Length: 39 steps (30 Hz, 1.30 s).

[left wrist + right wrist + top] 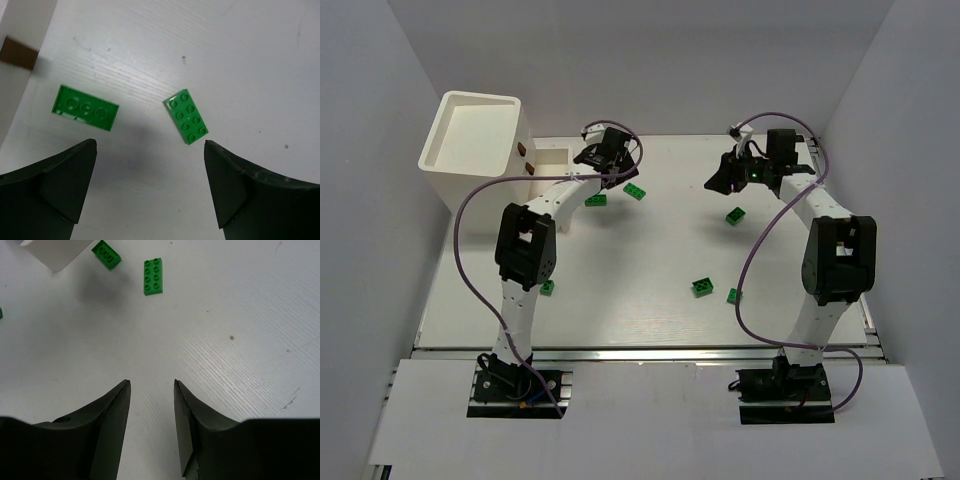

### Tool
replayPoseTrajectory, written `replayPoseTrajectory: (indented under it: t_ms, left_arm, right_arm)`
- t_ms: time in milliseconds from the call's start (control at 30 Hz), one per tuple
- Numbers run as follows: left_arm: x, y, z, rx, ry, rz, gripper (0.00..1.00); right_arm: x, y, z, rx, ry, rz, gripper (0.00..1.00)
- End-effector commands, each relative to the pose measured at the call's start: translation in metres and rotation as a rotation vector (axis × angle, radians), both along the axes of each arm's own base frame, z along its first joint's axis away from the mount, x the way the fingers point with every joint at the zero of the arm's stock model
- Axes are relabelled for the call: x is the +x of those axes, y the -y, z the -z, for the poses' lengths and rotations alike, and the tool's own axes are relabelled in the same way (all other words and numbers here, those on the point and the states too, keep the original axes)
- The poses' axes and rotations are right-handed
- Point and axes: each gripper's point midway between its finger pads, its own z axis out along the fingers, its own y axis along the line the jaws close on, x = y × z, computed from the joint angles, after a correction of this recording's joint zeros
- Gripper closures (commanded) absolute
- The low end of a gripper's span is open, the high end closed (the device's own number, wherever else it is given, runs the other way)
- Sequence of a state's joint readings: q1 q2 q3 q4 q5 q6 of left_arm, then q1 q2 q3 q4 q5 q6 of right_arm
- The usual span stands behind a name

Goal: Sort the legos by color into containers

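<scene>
The left tool (150, 145) stands wide apart and empty above the table (240, 60). A studs-up green brick (188, 116) and an upturned green brick (85, 107) lie just ahead of it, near the low tray (552, 160) joined to the tall white bin (470, 185). The right tool (151, 382) is released too, its jaws narrowly parted and holding nothing. Other green legos (702, 287) lie scattered mid-table.

Green legos (702, 287) lie scattered loose, outside the white containers (485, 185)
</scene>
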<state>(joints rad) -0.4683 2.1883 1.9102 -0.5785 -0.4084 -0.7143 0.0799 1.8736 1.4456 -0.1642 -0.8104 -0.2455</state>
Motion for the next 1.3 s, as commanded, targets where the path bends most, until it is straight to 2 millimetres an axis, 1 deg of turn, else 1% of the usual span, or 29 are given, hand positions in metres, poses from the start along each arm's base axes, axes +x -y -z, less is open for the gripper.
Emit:
replayPoseTrajectory:
  t_ms: [0,33,67,100,167,233,333,367,400,500,533,667,700,733,800,833,867,967,1000,1033,1067,1100,1167,1200,1233,1267]
  left_arm:
    - [-0.021,-0.014,0.006,-0.081,-0.073,-0.256,0.02]
    - [-0.018,-0.017,0.003,-0.085,-0.063,-0.296,0.02]
    - [-0.015,-0.023,0.011,-0.061,-0.057,-0.344,0.02]
    - [-0.018,-0.027,0.016,-0.051,-0.077,-0.389,0.03]
    - [-0.010,-0.038,0.020,-0.025,-0.069,-0.458,0.05]
    - [-0.006,-0.040,0.024,-0.024,-0.055,-0.490,0.06]
    - [-0.003,-0.043,0.036,-0.026,-0.041,-0.537,0.08]
    - [-0.002,-0.050,0.040,-0.025,-0.044,-0.566,0.08]
    - [-0.004,-0.053,0.046,-0.021,-0.047,-0.595,0.08]
    - [-0.006,-0.058,0.054,0.007,-0.047,-0.616,0.09]
    - [-0.003,-0.062,0.054,0.004,-0.042,-0.625,0.09]
    - [0.001,-0.062,0.062,0.005,-0.031,-0.626,0.10]
    - [0.005,-0.066,0.062,0.000,-0.027,-0.637,0.10]
    - [0.006,-0.068,0.070,-0.001,-0.042,-0.641,0.10]
    - [0.009,-0.067,0.074,-0.004,-0.045,-0.639,0.12]
    - [0.010,-0.071,0.080,-0.002,-0.061,-0.646,0.14]
    - [0.010,-0.070,0.081,-0.002,-0.066,-0.645,0.19]
    - [0.008,-0.069,0.087,0.000,-0.084,-0.640,0.29]
    - [0.008,-0.073,0.089,-0.002,-0.091,-0.648,0.37]
    - [0.003,-0.074,0.095,0.004,-0.109,-0.645,0.40]
    - [0.003,-0.072,0.095,-0.011,-0.111,-0.642,0.44]
    - [0.001,-0.072,0.096,-0.011,-0.117,-0.640,0.53]
    - [-0.002,-0.070,0.094,-0.025,-0.126,-0.630,0.63]
    - [-0.002,-0.070,0.091,-0.029,-0.124,-0.623,0.71]
    - [-0.001,-0.063,0.088,-0.037,-0.112,-0.597,0.76]
    - [-0.005,-0.064,0.092,-0.014,-0.128,-0.560,0.79]
  right_arm:
    - [0.005,0.000,-0.023,-0.016,0.050,0.006,0.54]
    - [0.004,-0.001,-0.022,-0.014,0.043,0.005,0.54]
    - [0.005,-0.003,-0.021,-0.015,0.035,0.002,0.54]
    - [0.005,-0.003,-0.023,-0.012,0.032,0.004,0.54]
    - [0.006,-0.003,-0.022,-0.013,0.021,0.008,0.54]
    - [0.007,-0.004,-0.023,-0.015,0.020,0.009,0.54]
    - [0.006,-0.003,-0.021,-0.017,0.011,0.010,0.54]
    - [0.006,-0.003,-0.021,-0.018,0.011,0.009,0.54]
    - [0.005,-0.003,-0.020,-0.017,0.005,0.011,0.54]
    - [0.005,-0.002,-0.020,-0.023,0.002,0.018,0.54]
    - [0.004,-0.002,-0.020,-0.023,0.003,0.015,0.54]
    - [0.004,-0.001,-0.017,-0.027,-0.006,0.018,0.54]
    - [0.004,0.000,-0.016,-0.027,-0.006,0.020,0.54]
    - [0.004,-0.001,-0.016,-0.027,-0.006,0.018,0.54]
    - [0.005,-0.001,-0.018,-0.026,-0.002,0.018,0.54]
    - [0.005,0.001,-0.018,-0.026,-0.002,0.021,0.54]
    - [0.005,0.000,-0.019,-0.026,0.001,0.020,0.54]
    - [0.006,0.002,-0.019,-0.028,0.001,0.022,0.54]
    - [0.006,0.002,-0.019,-0.029,0.001,0.021,0.54]
    - [0.006,0.002,-0.018,-0.029,-0.001,0.021,0.54]
    - [0.007,0.003,-0.018,-0.029,0.001,0.024,0.54]
    - [0.006,0.001,-0.019,-0.027,0.000,0.019,0.54]
    - [0.007,0.001,-0.019,-0.026,0.001,0.021,0.54]
    - [0.006,0.000,-0.019,-0.024,-0.003,0.020,0.55]
    - [0.007,0.002,-0.020,-0.024,-0.002,0.023,0.55]
    - [0.007,0.000,-0.019,-0.024,-0.002,0.020,0.55]
